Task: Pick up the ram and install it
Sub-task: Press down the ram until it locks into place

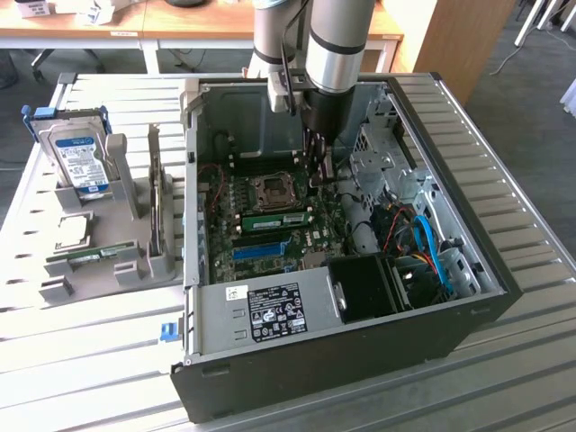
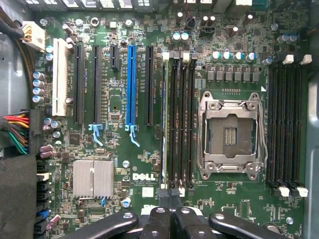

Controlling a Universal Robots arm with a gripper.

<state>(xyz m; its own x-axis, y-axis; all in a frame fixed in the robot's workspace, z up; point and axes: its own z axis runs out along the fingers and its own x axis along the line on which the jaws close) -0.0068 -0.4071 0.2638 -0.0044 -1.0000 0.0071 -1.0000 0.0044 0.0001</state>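
Green motherboard (image 2: 149,164), white "DELL" print, fingers (image 2: 169,219) closed

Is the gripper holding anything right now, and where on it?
No: the gripper is shut and empty, clear of the ram.

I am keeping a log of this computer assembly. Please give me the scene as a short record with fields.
case: open computer case lying on a slatted table, motherboard exposed
ram: green stick standing in a memory slot beside the processor socket
processor socket: empty
gripper: shut, inside the case, low over one end of the memory slots; empty, clear of the ram
hard drive: upright in the grey holder, at the exterior view's left of the case
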